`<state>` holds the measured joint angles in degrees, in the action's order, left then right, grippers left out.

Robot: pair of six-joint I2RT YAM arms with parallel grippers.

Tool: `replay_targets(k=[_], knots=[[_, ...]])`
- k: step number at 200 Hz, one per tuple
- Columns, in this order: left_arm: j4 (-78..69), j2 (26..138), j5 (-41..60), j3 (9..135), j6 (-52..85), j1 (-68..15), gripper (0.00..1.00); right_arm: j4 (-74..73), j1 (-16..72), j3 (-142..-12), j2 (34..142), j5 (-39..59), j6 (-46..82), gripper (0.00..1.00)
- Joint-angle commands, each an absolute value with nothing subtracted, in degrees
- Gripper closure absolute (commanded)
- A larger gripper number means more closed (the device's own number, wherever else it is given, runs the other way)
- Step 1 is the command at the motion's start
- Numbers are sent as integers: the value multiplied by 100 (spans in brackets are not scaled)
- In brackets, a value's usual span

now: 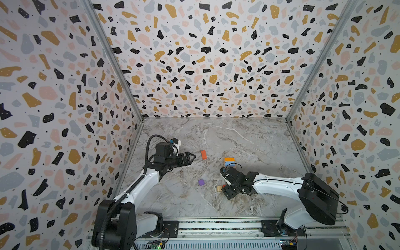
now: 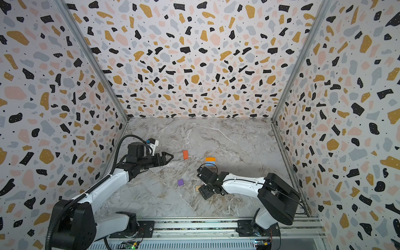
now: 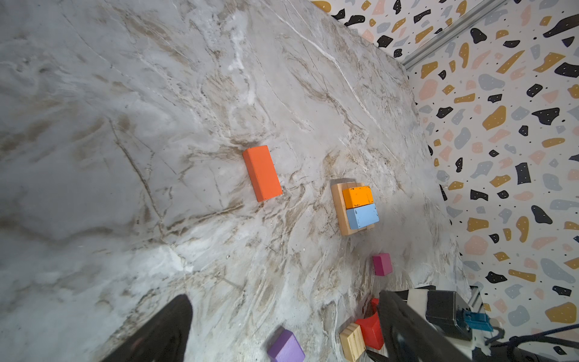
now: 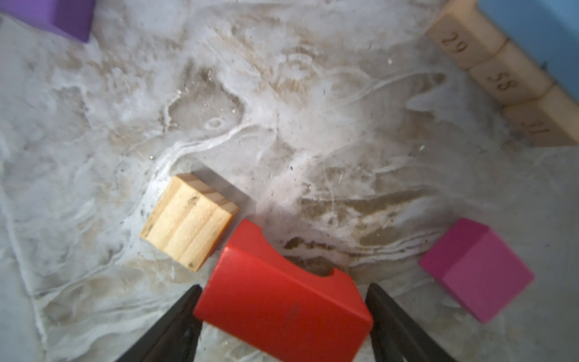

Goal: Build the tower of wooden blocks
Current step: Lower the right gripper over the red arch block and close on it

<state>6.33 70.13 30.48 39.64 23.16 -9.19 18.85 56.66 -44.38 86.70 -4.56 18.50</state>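
My cell, inventory.
Walls [image 1: 54, 86]: three, terrazzo print; black, ochre, pink and grey chips on white.
Posts [image 1: 108, 49]: aluminium, one at each back corner.
Bench [image 1: 249, 138]: grey-white marble look, brown veins.
Rail [image 1: 216, 225]: metal, along the bench's near edge.
Light: even, soft shadows.

This is a robotics lab test cell. Terrazzo-patterned wall panels [image 1: 194, 65] close in three sides, joined by bare aluminium corner posts [image 1: 114, 65]. A grey marble-look counter [image 1: 249, 140] forms the work surface. Two white-and-black robot arms [image 1: 138, 188] are bolted to a slotted aluminium rail [image 1: 216, 226], with an exposed circuit board [image 1: 157, 245] and loose wiring below.
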Motion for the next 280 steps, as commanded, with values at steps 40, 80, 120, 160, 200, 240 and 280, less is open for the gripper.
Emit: replay_targets(k=[40, 80, 120, 160, 200, 240, 280], knots=[[589, 7001, 3000, 4043, 2228, -949, 6, 1868, 5695, -4692, 8754, -561, 1815, 27], [579, 7005, 3004, 4043, 2221, -949, 6, 1892, 5686, -4711, 8772, -606, 1799, 33], [582, 6999, 3013, 4043, 2224, -945, 6, 1923, 5678, -4703, 8738, -641, 1807, 36], [580, 7000, 3014, 4036, 2224, -949, 6, 2118, 5584, -4761, 8745, -602, 2129, 39], [565, 7005, 3021, 4043, 2238, -947, 6, 2613, 5501, -4875, 8758, -670, 3322, 40], [554, 7000, 3037, 4034, 2242, -947, 6, 2714, 5539, -4877, 8876, -555, 4291, 42], [536, 7004, 3041, 4034, 2249, -949, 6, 2687, 5634, -4951, 8841, -572, 4407, 35]])
